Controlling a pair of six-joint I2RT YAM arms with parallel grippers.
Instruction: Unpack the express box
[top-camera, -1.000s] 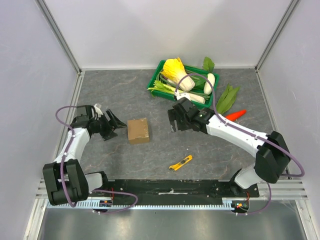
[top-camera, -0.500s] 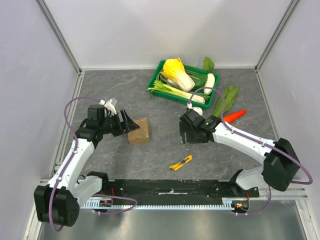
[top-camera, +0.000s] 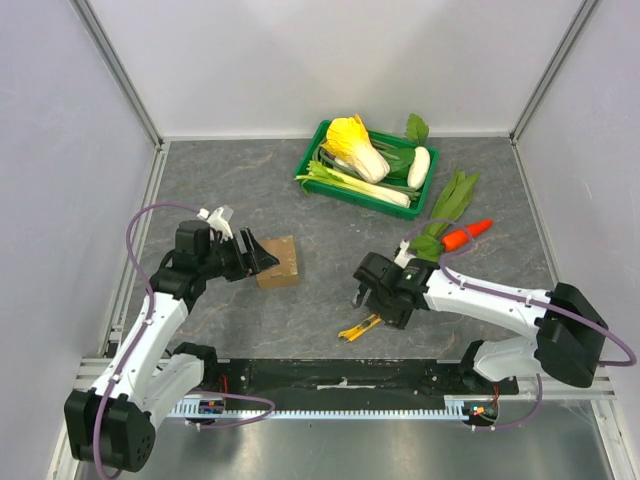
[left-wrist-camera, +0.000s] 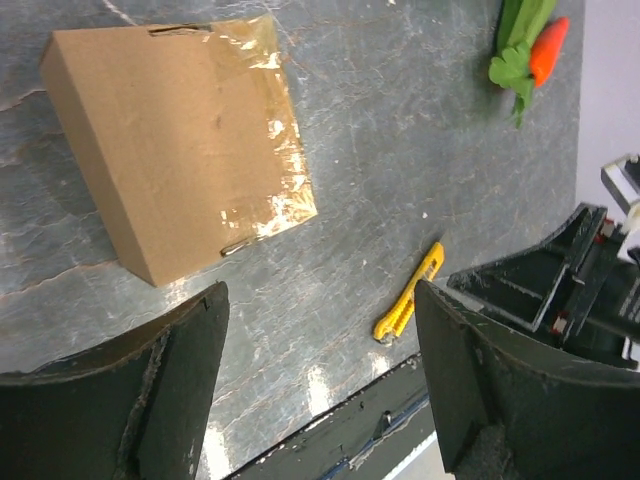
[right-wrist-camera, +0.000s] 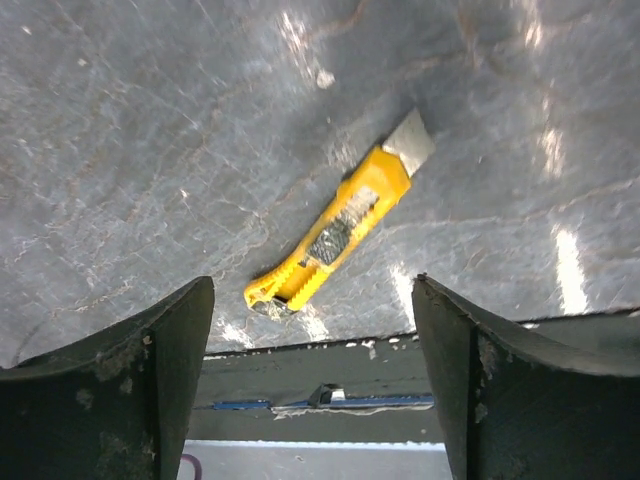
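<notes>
Right gripper (right-wrist-camera: 312, 292), jaws apart, hovers over the yellow cutter (right-wrist-camera: 335, 235); I square it across the handle before pinching, left gripper (left-wrist-camera: 318, 300), also apart, waiting beside the express box (left-wrist-camera: 170, 140).

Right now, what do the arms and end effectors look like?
The left arm and right arm have white links, black joints and a looping purple cable each. The left end effector and right end effector are black, with two broad, scuffed fingers.

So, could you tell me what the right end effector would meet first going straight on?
Probably the yellow utility knife, lying on the table in line with the open right end effector; the gap is unclear.
</notes>
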